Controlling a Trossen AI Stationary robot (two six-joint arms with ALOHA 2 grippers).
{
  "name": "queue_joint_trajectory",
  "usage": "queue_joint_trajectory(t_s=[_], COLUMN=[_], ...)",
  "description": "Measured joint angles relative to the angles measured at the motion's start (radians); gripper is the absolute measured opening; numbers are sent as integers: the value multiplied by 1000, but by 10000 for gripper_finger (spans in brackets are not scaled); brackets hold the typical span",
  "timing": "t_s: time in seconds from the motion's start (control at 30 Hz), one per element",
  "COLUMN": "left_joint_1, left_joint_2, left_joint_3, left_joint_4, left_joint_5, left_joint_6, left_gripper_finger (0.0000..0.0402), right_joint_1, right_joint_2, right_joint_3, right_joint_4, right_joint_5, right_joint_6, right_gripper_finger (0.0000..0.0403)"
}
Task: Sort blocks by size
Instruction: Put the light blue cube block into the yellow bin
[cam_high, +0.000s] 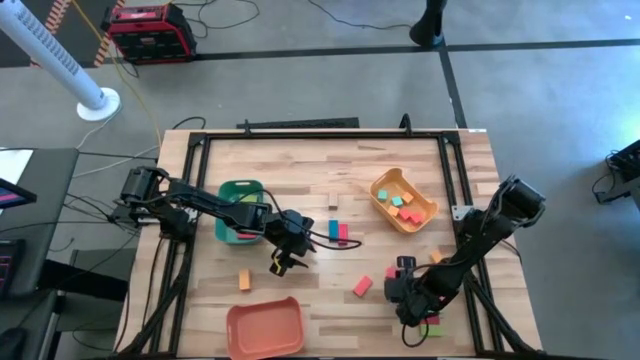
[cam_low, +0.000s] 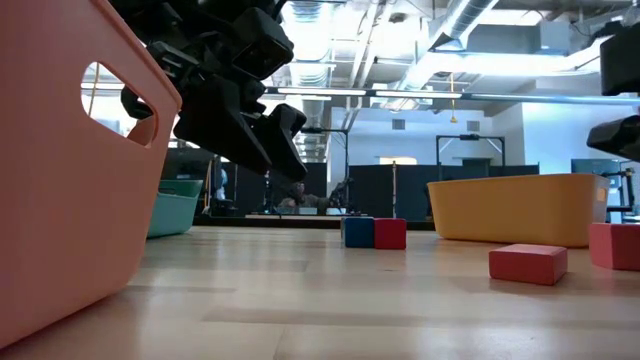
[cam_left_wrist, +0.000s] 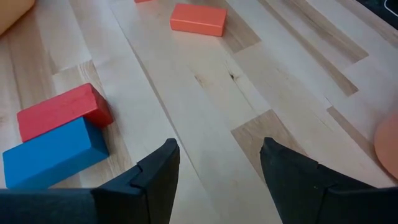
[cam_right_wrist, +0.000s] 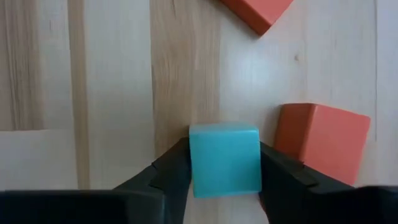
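My right gripper stands near the table's near right, shut on a teal block. A red-orange cube sits just beside that block, and another red block lies farther off. My left gripper hangs open over bare wood near the table's middle. A blue block and a red block lie side by side a little ahead of it. More blocks lie loose: orange, salmon and orange. My right gripper pinches the teal block by two opposite side faces, one finger on each. The fingers come steeply from above, pointing down. The block sits square between them and looks to rest on the table.
A green tray stands behind my left gripper, a yellow-orange tray with several small blocks at the far right, and a salmon tray at the near edge. Black rails frame the table.
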Motion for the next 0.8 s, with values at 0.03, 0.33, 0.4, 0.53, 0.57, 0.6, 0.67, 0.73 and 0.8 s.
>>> queue_joint_trajectory(t_s=[0.03, 0.33, 0.4, 0.53, 0.57, 0.6, 0.67, 0.73, 0.8], left_joint_1=[0, 0, 0, 0, 0, 0, 0, 0, 0], left_joint_2=[0, 0, 0, 0, 0, 0, 0, 0, 0], left_joint_3=[0, 0, 0, 0, 0, 0, 0, 0, 0], left_joint_4=[0, 1, 1, 1, 2, 2, 2, 2, 2], left_joint_5=[0, 0, 0, 0, 0, 0, 0, 0, 0], left_joint_6=[0, 0, 0, 3, 3, 3, 3, 2, 2], left_gripper_finger=[212, 212, 212, 212, 212, 212, 212, 212, 212], right_joint_1=[0, -2, -7, -20, -23, -28, -38, -47, -55], right_joint_2=[-1, -2, -2, -2, -2, -3, -3, -3, -3], right_joint_3=[0, 17, 38, 96, 114, 133, 170, 210, 250], right_joint_4=[0, 10, -5, -46, -58, -73, -110, -169, -241], right_joint_5=[0, -5, -3, 3, 5, 6, 14, 38, 71], right_joint_6=[0, 0, -1, -41, -54, -68, -88, -95, -98], right_gripper_finger=[182, 172, 178, 169, 165, 164, 164, 168, 175])
